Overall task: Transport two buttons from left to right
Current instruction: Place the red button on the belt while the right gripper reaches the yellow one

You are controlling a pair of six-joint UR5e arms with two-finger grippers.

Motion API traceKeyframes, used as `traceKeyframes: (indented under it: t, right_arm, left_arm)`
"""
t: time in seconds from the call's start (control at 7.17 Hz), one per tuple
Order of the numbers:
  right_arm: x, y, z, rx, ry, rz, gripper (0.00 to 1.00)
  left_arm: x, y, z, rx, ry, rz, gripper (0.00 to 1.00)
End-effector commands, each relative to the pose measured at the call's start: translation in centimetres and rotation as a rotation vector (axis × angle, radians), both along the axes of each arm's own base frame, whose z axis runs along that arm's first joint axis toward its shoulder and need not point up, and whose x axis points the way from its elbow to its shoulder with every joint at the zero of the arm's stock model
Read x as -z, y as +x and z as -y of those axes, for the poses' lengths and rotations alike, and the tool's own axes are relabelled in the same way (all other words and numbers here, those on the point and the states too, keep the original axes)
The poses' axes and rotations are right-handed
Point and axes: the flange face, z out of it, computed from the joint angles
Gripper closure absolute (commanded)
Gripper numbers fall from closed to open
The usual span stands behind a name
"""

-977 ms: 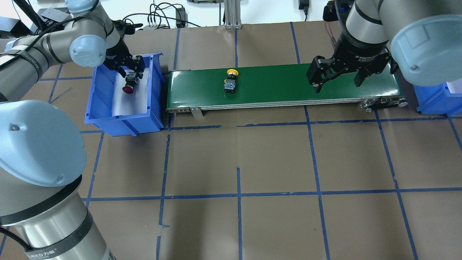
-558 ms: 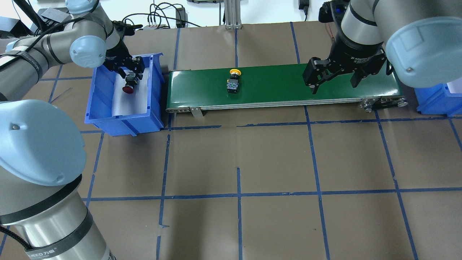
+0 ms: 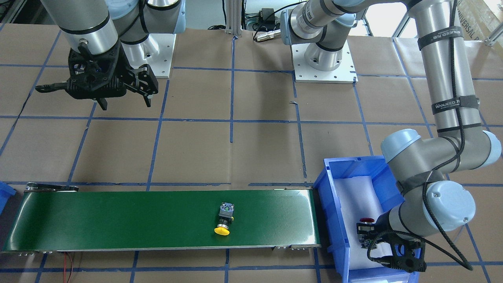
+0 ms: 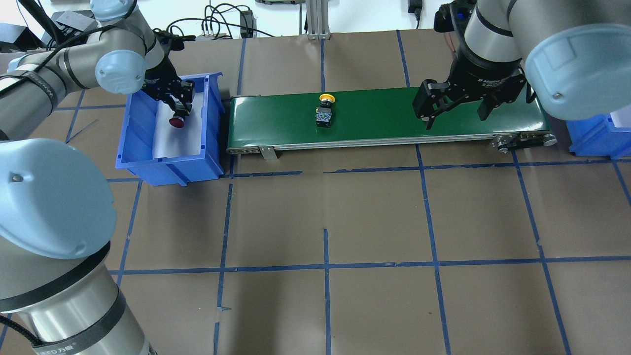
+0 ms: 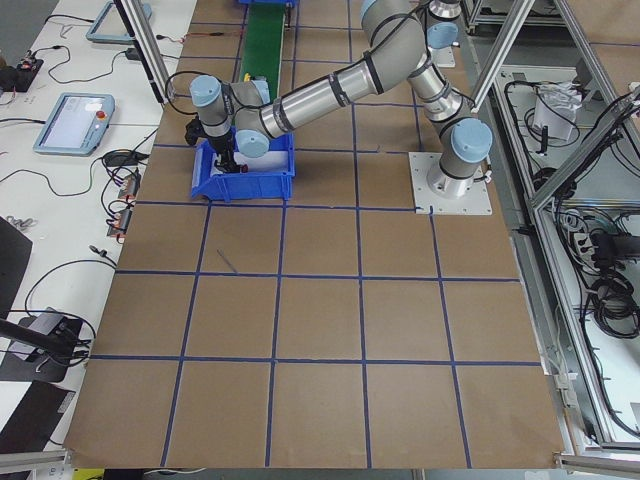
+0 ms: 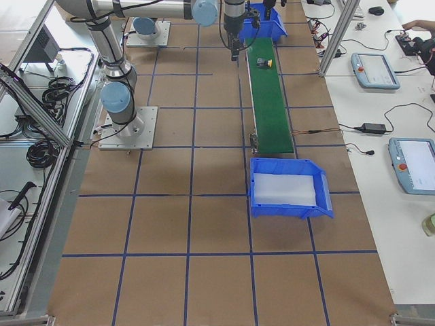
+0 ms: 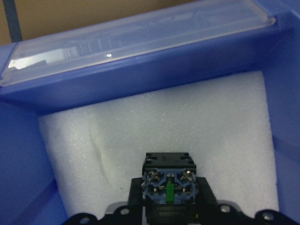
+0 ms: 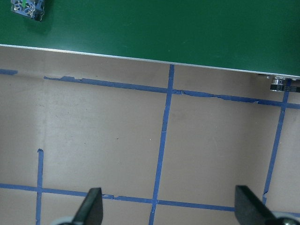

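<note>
The red button (image 4: 176,122) is in my left gripper (image 4: 177,104), held by its black body inside the blue bin (image 4: 167,158) on the left. The left wrist view shows its grey-green terminal block (image 7: 168,185) between the fingers, over white foam. It also shows in the front view (image 3: 367,221). The yellow mushroom-capped button (image 4: 325,108) lies on its side on the green conveyor belt (image 4: 384,118), left of the middle, also in the front view (image 3: 224,220). My right gripper (image 4: 456,112) is open and empty, hovering by the belt's right part, fingers (image 8: 91,208) wide apart.
A second blue bin (image 4: 591,138) with white foam stands past the belt's right end, also in the right side view (image 6: 289,190). The table is brown paper with blue tape lines. Cables lie behind the belt at the back edge.
The yellow button has travelled a little to the right along the belt. My right gripper has barely moved. My left gripper has closed on the red button in the bin.
</note>
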Motion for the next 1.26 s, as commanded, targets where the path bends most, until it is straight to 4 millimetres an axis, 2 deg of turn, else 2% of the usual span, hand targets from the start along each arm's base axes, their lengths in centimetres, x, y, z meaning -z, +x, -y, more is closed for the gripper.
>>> traceKeyframes:
  t: [0.0,0.14,0.28,0.56,0.7,0.84,0.98,1.12]
  right_arm:
    - [1.2,0.0,0.1,0.003,-0.032,0.004,0.00]
    - [2.4,0.1,0.4,0.014,-0.081,0.014,0.00]
    - [3.3,0.2,0.6,0.088,-0.098,0.025,0.00]
    - [4.6,0.4,3.1,0.145,-0.094,0.029,0.01]
    - [5.4,0.5,4.3,0.185,-0.082,0.032,0.01]
    - [6.2,0.7,5.6,0.208,-0.071,0.033,0.01]
    - [6.7,1.5,6.6,0.200,-0.063,0.030,0.01]
    - [7.3,2.5,7.8,0.233,-0.058,0.026,0.01]
  left_arm:
    - [-4.1,-0.3,-1.2,-0.001,-0.005,0.008,0.65]
    - [-7.9,-0.5,-2.6,-0.025,0.022,0.004,0.65]
    - [-12.3,-1.9,-4.6,-0.092,0.014,0.007,0.64]
    - [-18.3,-5.3,-7.9,-0.131,-0.005,0.009,0.62]
    - [-18.9,-8.0,-8.9,-0.150,0.011,0.052,0.62]
    - [-18.8,-12.5,-9.5,-0.166,-0.002,0.092,0.62]
    - [-17.7,-15.6,-9.4,-0.163,-0.010,0.089,0.62]
    - [-16.1,-16.4,-8.3,-0.184,-0.032,0.071,0.62]
